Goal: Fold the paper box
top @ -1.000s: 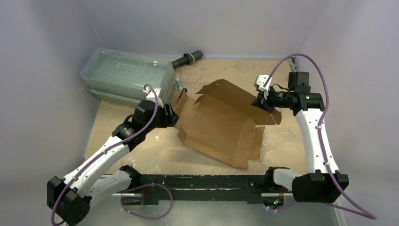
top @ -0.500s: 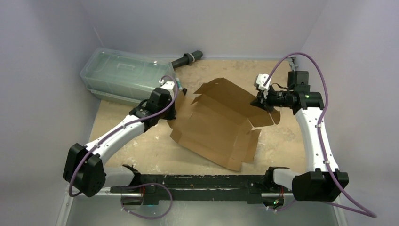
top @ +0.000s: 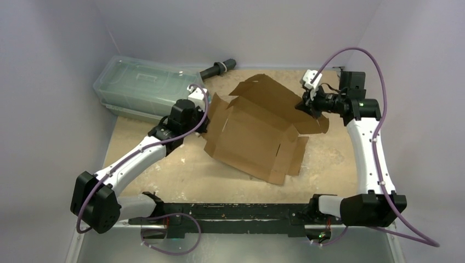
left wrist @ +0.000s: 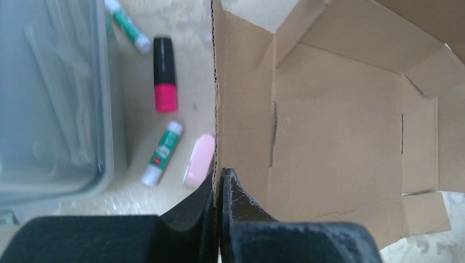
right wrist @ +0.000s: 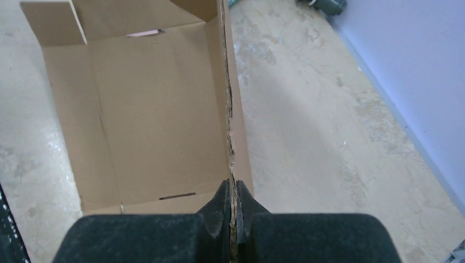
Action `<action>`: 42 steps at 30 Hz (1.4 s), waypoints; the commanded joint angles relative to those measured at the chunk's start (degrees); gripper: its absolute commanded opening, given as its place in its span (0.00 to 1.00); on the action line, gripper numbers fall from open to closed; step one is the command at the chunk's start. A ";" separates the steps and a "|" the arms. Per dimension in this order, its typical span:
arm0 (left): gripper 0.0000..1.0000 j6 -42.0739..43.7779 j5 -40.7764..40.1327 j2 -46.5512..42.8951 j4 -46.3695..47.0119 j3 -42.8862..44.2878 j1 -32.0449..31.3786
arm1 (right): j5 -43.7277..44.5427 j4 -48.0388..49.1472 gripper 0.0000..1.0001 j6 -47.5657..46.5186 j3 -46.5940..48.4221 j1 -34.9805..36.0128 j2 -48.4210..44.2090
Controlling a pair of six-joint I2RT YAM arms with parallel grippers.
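Bases of the two arms sit along a black rail (top: pixel 230 211) at the bottom of the overhead view, at the near edge of the sandy table (top: pixel 181 178). Just beyond, in the middle of that view, lies the paper box (top: pixel 255 131). It is a brown cardboard sheet, only partly formed, with its main panel low on the table and its side flaps tilted up.

The left gripper (top: pixel 205 124) reaches in from the lower left and is clenched on the box's left flap. In the left wrist view its black fingers (left wrist: pixel 241 203) meet on the flap's raw edge at bottom centre, and the flap stands upright, running straight up the frame. The right gripper (top: pixel 305 108) comes in from the right and is pinched on a flap at the box's upper right. In the right wrist view its fingertips (right wrist: pixel 216 205) squeeze the cardboard edge at bottom centre, and the box's open inside spreads toward the upper left.

Left of the held flap in the left wrist view, small things lie on the table. A pink block (left wrist: pixel 198 159) is just beside the flap, then comes a green-and-white glue stick (left wrist: pixel 162 153). Higher up are a pink-and-black marker (left wrist: pixel 164 74) and a second glue stick (left wrist: pixel 127 24).

Farther back, at the upper left of the overhead view, stands a clear greenish plastic container (top: pixel 137 82). At top centre a black cylinder (top: pixel 218 69) lies near the back wall.
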 commanded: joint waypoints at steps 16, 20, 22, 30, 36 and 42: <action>0.00 17.99 -14.02 13.84 32.22 4.23 -9.27 | -0.35 7.14 0.00 6.07 17.41 0.24 3.55; 0.00 17.61 -13.57 16.38 36.07 2.76 -9.26 | -2.07 4.94 0.00 0.17 18.02 0.95 3.35; 0.00 17.61 -13.32 17.42 38.06 1.68 -9.32 | -2.14 3.78 0.00 -3.34 17.23 1.72 3.00; 0.00 17.63 -14.02 19.67 41.18 -3.17 -9.25 | 0.37 1.00 0.00 -12.96 9.45 7.05 -1.53; 0.00 17.62 -13.85 18.62 42.46 -9.44 -9.27 | 2.44 2.28 0.00 -12.18 0.44 11.35 -6.61; 0.00 14.00 -12.64 18.13 44.15 -14.30 -10.11 | 4.00 6.76 0.00 -7.31 -6.69 13.53 -10.04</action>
